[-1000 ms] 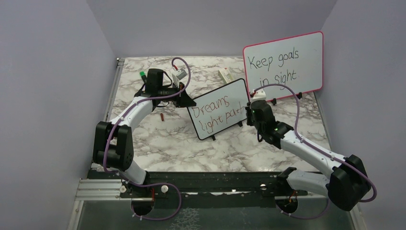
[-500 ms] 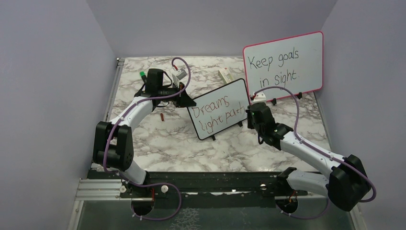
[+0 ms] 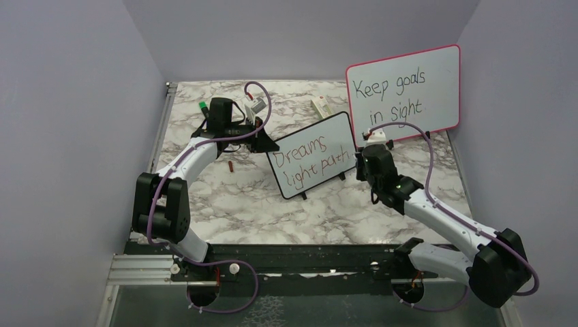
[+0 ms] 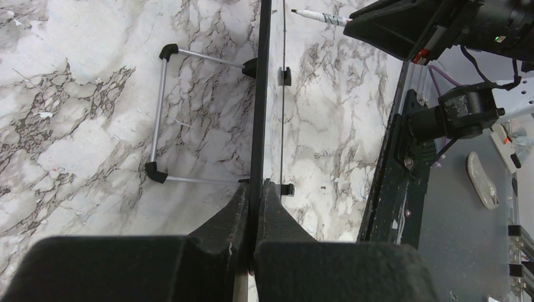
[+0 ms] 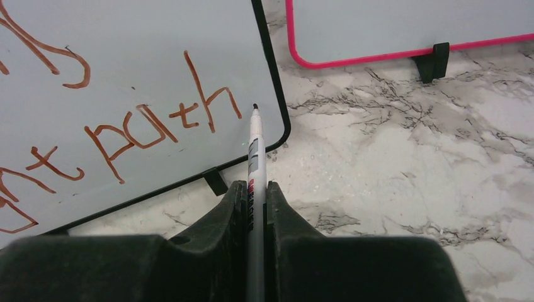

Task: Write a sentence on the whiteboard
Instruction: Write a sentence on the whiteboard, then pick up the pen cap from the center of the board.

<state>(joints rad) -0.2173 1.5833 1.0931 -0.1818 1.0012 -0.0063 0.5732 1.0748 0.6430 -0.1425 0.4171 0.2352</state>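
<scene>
The black-framed whiteboard [image 3: 339,131] stands on small feet mid-table, with the red sentence "Dreams light path" [image 3: 308,157] over two lines. My left gripper [image 3: 264,144] is shut on the board's left edge; in the left wrist view the jaws [image 4: 254,189] pinch the thin frame [image 4: 260,94]. My right gripper [image 3: 361,165] is at the board's right edge, shut on a white marker [image 5: 254,151]. The marker's tip points at the board's lower right corner [image 5: 277,126], just right of the word "path" [image 5: 164,123]. Whether the tip touches the board I cannot tell.
A larger pink-framed board [image 3: 403,88] with black writing stands behind and to the right, its foot [image 5: 431,61] near my right gripper. A small red cap [image 3: 231,165] lies left of the whiteboard. A small box [image 3: 320,105] lies at the back. Grey walls close in both sides.
My right gripper has drawn a little to the right and back from the board's right edge with the marker. The left arm and the board have not moved.
</scene>
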